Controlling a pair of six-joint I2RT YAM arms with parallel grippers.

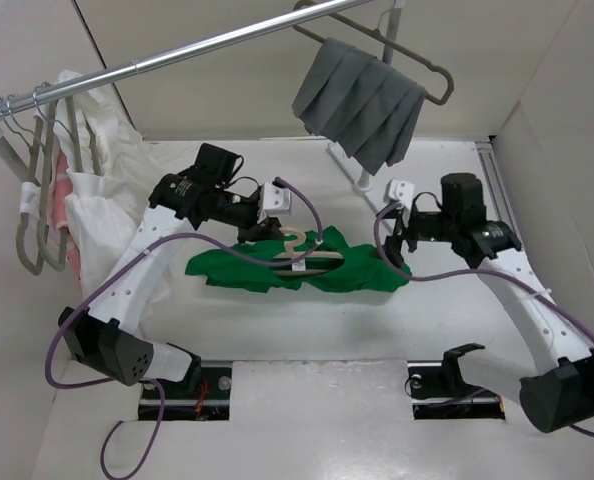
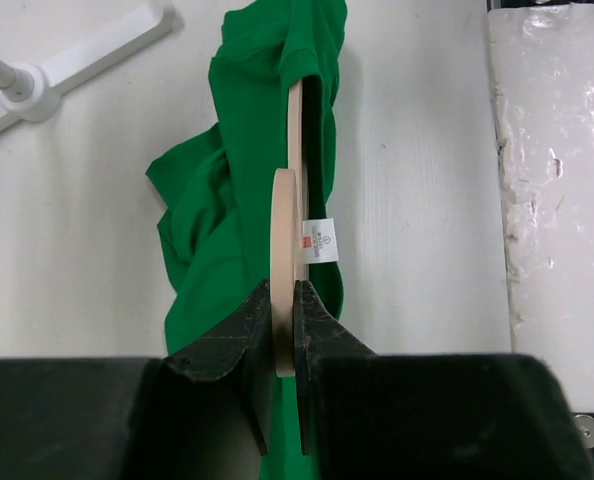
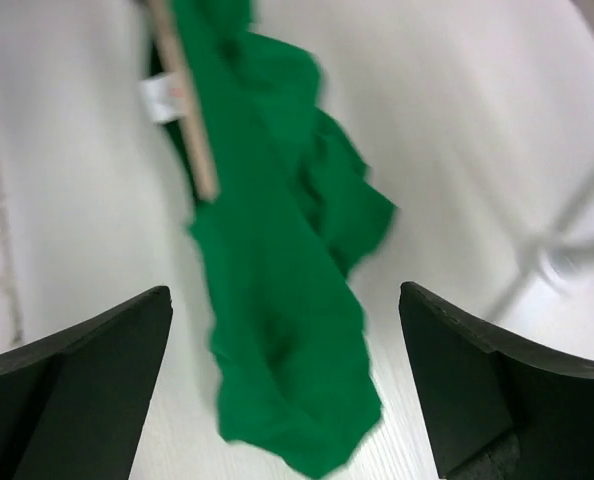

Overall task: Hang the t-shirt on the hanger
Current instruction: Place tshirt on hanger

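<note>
Honestly, I'd call this roughly halfway; the green t-shirt hangs bunched above the tabletop between the two arms, with the cream plastic hanger running along it; from the left wrist view the far part of the hanger seems to slip under the fabric, but I can't tell how far in it goes; the left fingers are pinched tight on the hanger's hook, so that end is under control; the right fingers are spread wide with nothing in them, hovering over the shirt's right end; my guess at what's left: pulling the shirt over both shoulders and straightening it out; as for writing, there's a small white label beside the hanger with a red mark on it, but the print is too tiny to read; no brand that I can make out.
</note>
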